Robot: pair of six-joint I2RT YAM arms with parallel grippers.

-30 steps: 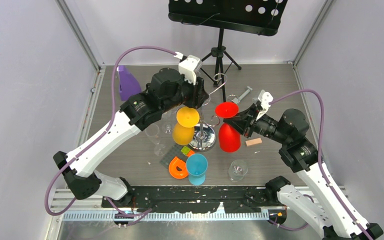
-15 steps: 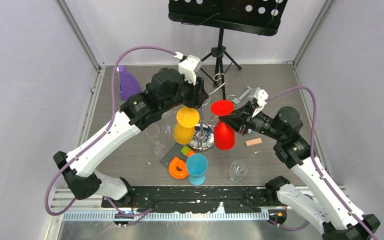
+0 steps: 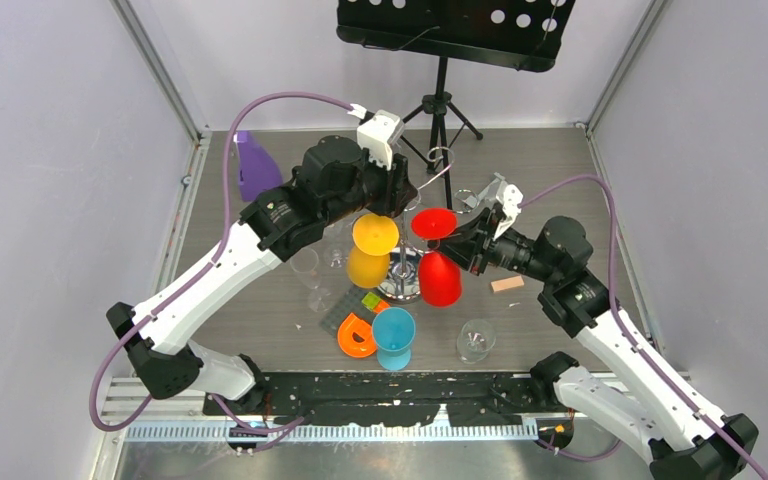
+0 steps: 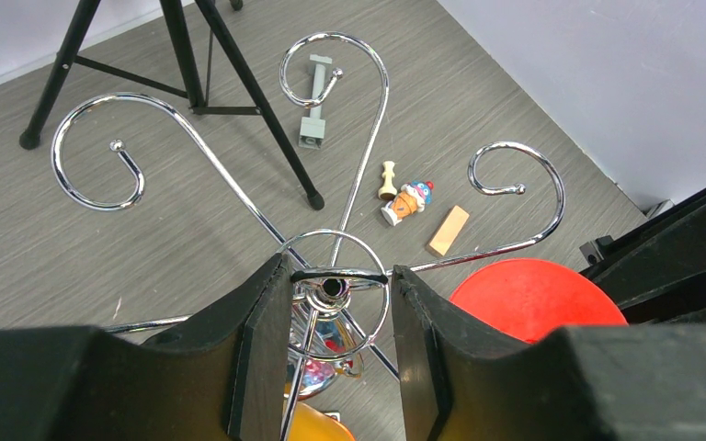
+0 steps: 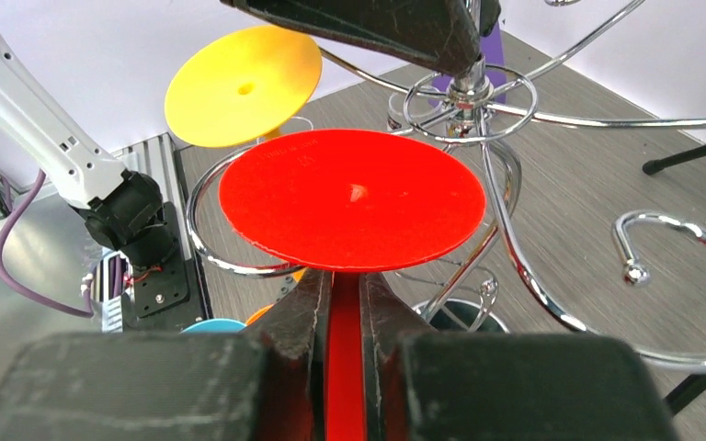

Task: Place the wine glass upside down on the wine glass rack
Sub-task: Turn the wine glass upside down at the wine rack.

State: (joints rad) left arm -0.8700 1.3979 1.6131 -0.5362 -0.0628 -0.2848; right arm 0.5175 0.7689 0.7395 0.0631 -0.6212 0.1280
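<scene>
The chrome wine glass rack stands mid-table, and its curled arms show in the left wrist view. My left gripper is above it, its jaws part open around the top of the rack's post. A yellow wine glass hangs upside down on the rack's left side. My right gripper is shut on the stem of a red wine glass, held upside down just right of the post. The glass's round foot is level with a wire arm of the rack, and its bowl is hidden in the right wrist view.
A black tripod music stand is behind the rack. A purple bottle is at back left. A blue cup, an orange piece, clear glasses and a wooden block lie in front and to the right. Small toys lie near the rack.
My right gripper has carried the red wine glass leftward, closer to the rack's post. The left arm and the yellow glass have not moved.
</scene>
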